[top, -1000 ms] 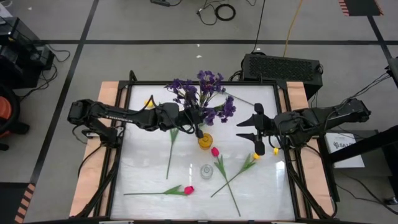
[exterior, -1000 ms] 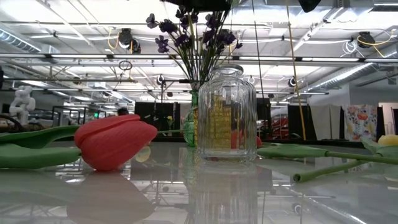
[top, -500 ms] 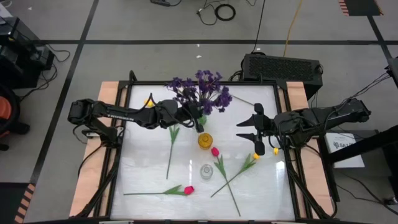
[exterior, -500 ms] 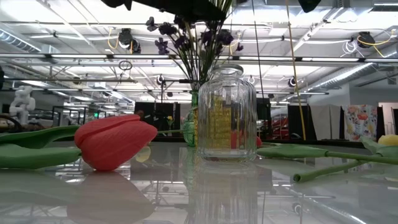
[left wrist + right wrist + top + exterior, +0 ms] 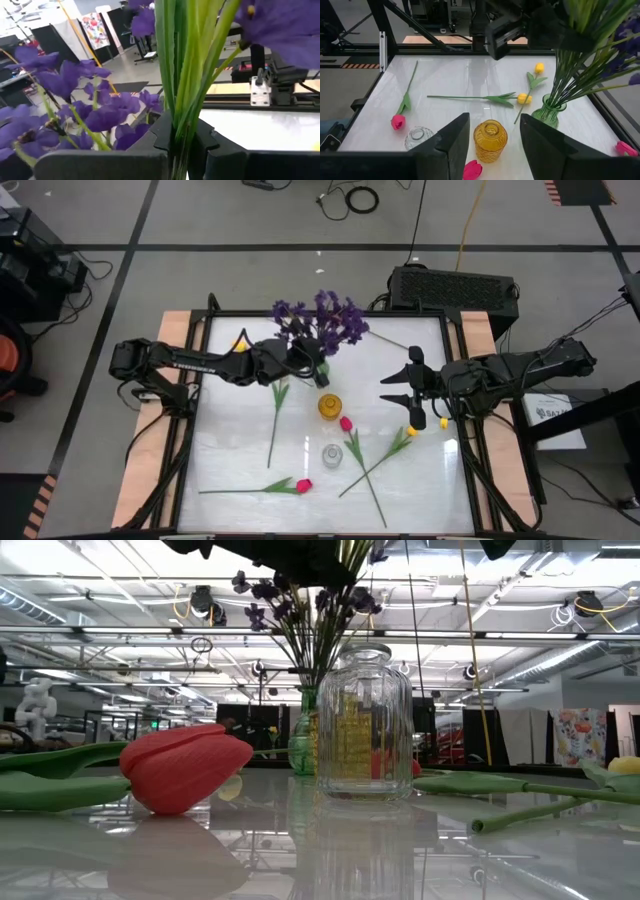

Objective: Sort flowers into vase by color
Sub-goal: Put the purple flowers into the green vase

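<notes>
Item: bunch of bushy purple artificial sprigs (image 5: 322,320) on thin green stems.
Location: stems standing in the small green glass vase (image 5: 548,113) at the table's rear.
Left gripper (image 5: 318,367): clenched on the stems well above the vase.
Right gripper (image 5: 408,391): fingers parted, empty, waiting at the right.
Handling: likely light, springy and top-heavy; best gripped low on the bundled stems.

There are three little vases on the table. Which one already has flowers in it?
The green vase: the purple sprigs stand in it, gripped by the left hand. The amber vase and the clear vase are empty.
</notes>
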`<control>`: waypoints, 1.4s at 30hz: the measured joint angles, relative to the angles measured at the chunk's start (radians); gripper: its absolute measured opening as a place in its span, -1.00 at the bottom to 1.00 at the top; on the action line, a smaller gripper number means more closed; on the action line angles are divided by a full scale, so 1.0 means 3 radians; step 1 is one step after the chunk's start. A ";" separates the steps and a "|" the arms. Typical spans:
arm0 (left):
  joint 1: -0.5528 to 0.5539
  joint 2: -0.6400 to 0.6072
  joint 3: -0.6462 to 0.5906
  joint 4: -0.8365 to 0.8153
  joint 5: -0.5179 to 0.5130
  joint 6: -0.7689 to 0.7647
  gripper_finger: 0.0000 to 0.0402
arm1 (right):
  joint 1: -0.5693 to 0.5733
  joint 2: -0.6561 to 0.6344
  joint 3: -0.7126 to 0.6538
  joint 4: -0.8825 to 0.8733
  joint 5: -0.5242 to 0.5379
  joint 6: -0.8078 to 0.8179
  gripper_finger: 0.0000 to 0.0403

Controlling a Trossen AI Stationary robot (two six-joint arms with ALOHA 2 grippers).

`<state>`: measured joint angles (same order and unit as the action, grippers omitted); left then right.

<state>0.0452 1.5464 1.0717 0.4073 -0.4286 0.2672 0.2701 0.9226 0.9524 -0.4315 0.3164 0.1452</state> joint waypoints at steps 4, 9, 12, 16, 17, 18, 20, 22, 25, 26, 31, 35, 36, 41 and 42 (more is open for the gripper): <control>0.0000 -0.0003 -0.0001 -0.0002 -0.0009 0.0001 -0.85 | -0.0001 0.0000 0.0000 0.0000 0.0000 0.0000 -0.18; -0.0005 -0.0003 -0.0001 -0.0002 -0.0074 0.0010 -0.84 | -0.0001 0.0000 0.0000 -0.0001 0.0000 0.0000 -0.18; -0.0012 -0.0003 -0.0001 0.0001 -0.0084 0.0011 -0.84 | 0.0001 0.0021 0.0000 0.0041 0.0143 -0.0018 -0.18; -0.0034 -0.0003 -0.0001 0.0000 -0.0086 0.0023 -0.84 | -0.0013 0.0159 -0.0026 0.0530 0.0775 -0.0320 -0.18; -0.0039 -0.0003 -0.0001 0.0000 -0.0086 0.0023 -0.84 | -0.0035 0.0211 -0.0041 0.0732 0.0891 -0.0459 -0.18; -0.0042 -0.0003 -0.0001 0.0000 -0.0089 0.0025 -0.84 | -0.0066 0.0273 -0.0058 0.0962 0.0945 -0.0617 -0.18; -0.0043 -0.0003 -0.0001 0.0001 -0.0104 0.0027 -0.84 | -0.0154 0.0417 -0.0074 0.1374 0.0931 -0.0897 -0.18; -0.0043 -0.0003 0.0000 0.0003 -0.0114 0.0026 -0.84 | -0.0271 0.0569 -0.0075 0.1689 0.0884 -0.1075 -0.18; -0.0043 -0.0003 0.0000 0.0005 -0.0116 0.0032 -0.84 | -0.0477 0.0725 -0.0079 0.1925 0.0738 -0.1052 -0.18; -0.0043 -0.0003 0.0000 0.0005 -0.0116 0.0032 -0.84 | -0.0543 0.0769 -0.0080 0.1990 0.0692 -0.1006 -0.17; -0.0043 -0.0003 -0.0001 0.0005 -0.0116 0.0033 -0.84 | -0.0801 0.0896 -0.0081 0.2235 0.0338 -0.0783 -0.11; -0.0044 -0.0003 0.0000 0.0006 -0.0116 0.0033 -0.84 | -0.0922 0.0956 -0.0080 0.2422 0.0129 -0.0701 -0.05; -0.0047 -0.0003 -0.0001 0.0006 -0.0114 0.0033 -0.84 | -0.0938 0.0968 -0.0081 0.2446 0.0105 -0.0697 -0.05; -0.0068 -0.0003 -0.0001 0.0006 -0.0116 0.0078 -0.84 | -0.1009 0.1059 -0.0080 0.2559 0.0065 -0.0696 -0.10; -0.0076 -0.0003 -0.0001 0.0005 -0.0116 0.0097 -0.84 | -0.1023 0.1086 -0.0080 0.2591 0.0064 -0.0696 -0.12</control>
<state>0.0224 1.5455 1.0715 0.4088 -0.4634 0.2964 -0.0368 1.2483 0.9283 0.3457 0.3358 -0.0635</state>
